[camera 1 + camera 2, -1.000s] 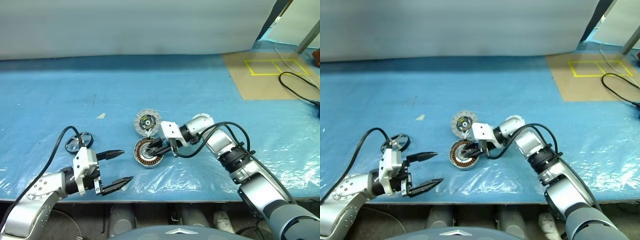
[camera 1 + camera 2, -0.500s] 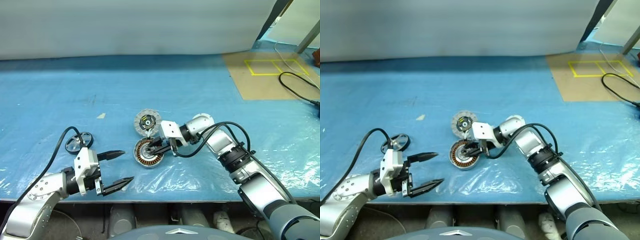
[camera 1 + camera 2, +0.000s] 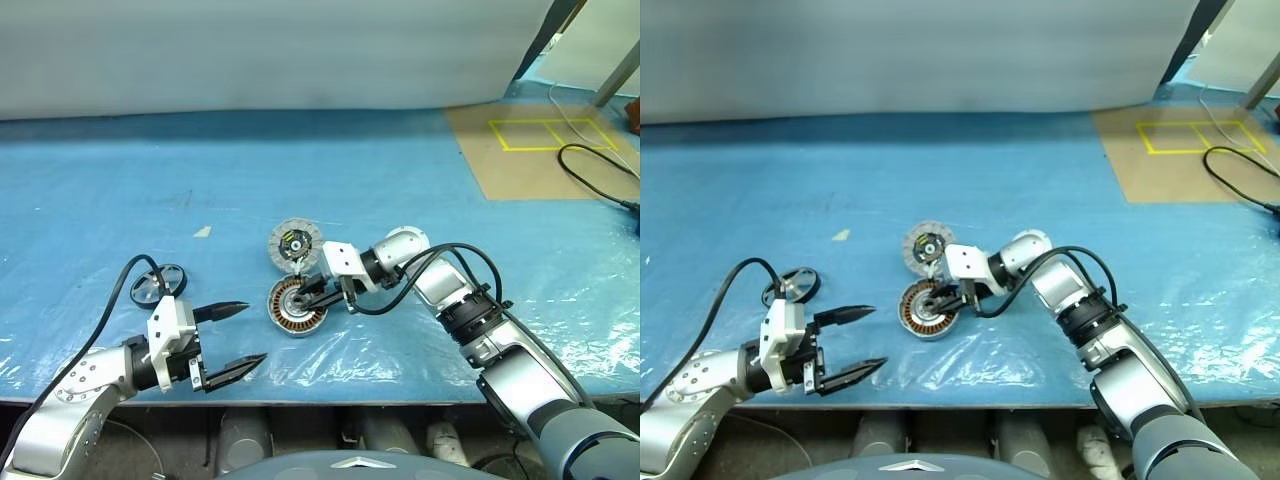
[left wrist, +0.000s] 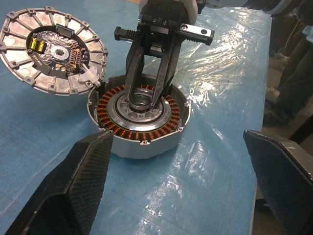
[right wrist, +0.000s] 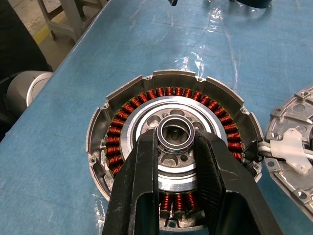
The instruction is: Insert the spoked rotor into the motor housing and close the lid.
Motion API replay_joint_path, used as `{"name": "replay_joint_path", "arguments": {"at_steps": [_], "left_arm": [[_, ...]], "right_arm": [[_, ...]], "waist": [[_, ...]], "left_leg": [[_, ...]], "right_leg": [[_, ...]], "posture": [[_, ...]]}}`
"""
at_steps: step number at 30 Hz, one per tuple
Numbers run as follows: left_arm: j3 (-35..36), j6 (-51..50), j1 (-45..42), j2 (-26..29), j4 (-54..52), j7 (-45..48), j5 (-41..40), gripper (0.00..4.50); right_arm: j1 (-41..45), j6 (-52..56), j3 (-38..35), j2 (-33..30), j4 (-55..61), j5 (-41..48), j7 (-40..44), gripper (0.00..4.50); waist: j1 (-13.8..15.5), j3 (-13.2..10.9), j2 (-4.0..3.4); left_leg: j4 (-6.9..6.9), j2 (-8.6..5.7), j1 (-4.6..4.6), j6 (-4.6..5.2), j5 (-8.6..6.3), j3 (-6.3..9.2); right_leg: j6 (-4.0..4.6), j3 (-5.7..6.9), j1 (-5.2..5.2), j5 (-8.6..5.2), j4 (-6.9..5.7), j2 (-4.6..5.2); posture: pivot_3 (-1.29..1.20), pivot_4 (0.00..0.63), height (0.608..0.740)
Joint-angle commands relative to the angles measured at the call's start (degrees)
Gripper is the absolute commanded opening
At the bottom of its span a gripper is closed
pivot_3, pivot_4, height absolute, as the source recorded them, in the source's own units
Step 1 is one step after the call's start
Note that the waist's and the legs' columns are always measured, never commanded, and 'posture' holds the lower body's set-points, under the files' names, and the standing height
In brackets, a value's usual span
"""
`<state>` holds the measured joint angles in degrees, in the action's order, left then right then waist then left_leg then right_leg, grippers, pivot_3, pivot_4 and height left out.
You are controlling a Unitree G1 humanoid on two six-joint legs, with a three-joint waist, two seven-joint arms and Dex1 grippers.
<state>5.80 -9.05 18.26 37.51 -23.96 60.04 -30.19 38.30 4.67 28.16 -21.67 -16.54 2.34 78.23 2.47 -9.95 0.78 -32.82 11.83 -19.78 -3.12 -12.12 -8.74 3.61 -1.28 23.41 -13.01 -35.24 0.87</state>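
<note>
The round silver-grey motor housing [image 3: 296, 307] with its ring of copper windings lies near the front edge of the blue plastic-covered worktop [image 3: 300, 180], whose far half is open. Its ribbed disc lid [image 3: 293, 244] lies flipped open just behind, joined at the rim. The right end effector [image 5: 177, 142] reaches into the housing, its narrowly parted fingers closed on a small metal ring at the centre hub. The left end effector [image 3: 238, 335] hovers wide open and empty at the front edge, left of the housing. Nothing has moved since the earlier frame. The black-rimmed spoked rotor [image 3: 158, 285] lies behind the left arm, whose black cable loops over it.
</note>
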Motion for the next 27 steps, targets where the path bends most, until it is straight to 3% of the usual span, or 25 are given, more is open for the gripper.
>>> {"name": "replay_joint_path", "arguments": {"at_steps": [1,9,14,27], "left_arm": [[0.3,1.0,0.3,0.0,-0.9,0.3,-0.2,4.5],[0.2,1.0,0.5,-0.2,-1.0,0.1,-0.2,4.5],[0.0,1.2,-0.1,-0.5,-0.3,0.2,-0.1,4.5],[-0.5,0.7,-1.4,-1.1,-0.1,0.1,-0.3,4.5]], "right_arm": [[0.1,-0.8,-0.1,0.2,0.7,0.2,0.6,0.66],[0.1,-0.7,-0.2,0.1,0.5,0.2,0.4,0.66],[0.2,-0.7,-0.2,0.2,0.7,-0.1,0.1,2.23],[3.4,2.5,-5.2,-1.5,5.1,4.4,1.8,2.23]], "waist": [[0.0,0.0,0.0],[0.0,0.0,0.0],[0.0,0.0,0.0],[0.0,0.0,0.0]], "left_leg": [[0.0,0.0,0.0,0.0,0.0,0.0],[0.0,0.0,0.0,0.01,0.0,0.0],[0.0,0.0,0.01,0.01,-0.01,0.0],[-0.01,-0.01,-0.01,0.02,0.0,0.0]], "right_leg": [[0.0,0.0,0.0,0.0,0.0,0.0],[0.0,0.0,0.0,0.0,0.0,0.0],[0.0,0.0,0.0,0.0,0.0,0.0],[0.0,0.0,0.01,0.0,-0.04,0.02]], "posture": [[0.0,0.15,0.74],[0.0,0.15,0.74],[0.0,0.15,0.74],[0.0,0.15,0.74]]}}
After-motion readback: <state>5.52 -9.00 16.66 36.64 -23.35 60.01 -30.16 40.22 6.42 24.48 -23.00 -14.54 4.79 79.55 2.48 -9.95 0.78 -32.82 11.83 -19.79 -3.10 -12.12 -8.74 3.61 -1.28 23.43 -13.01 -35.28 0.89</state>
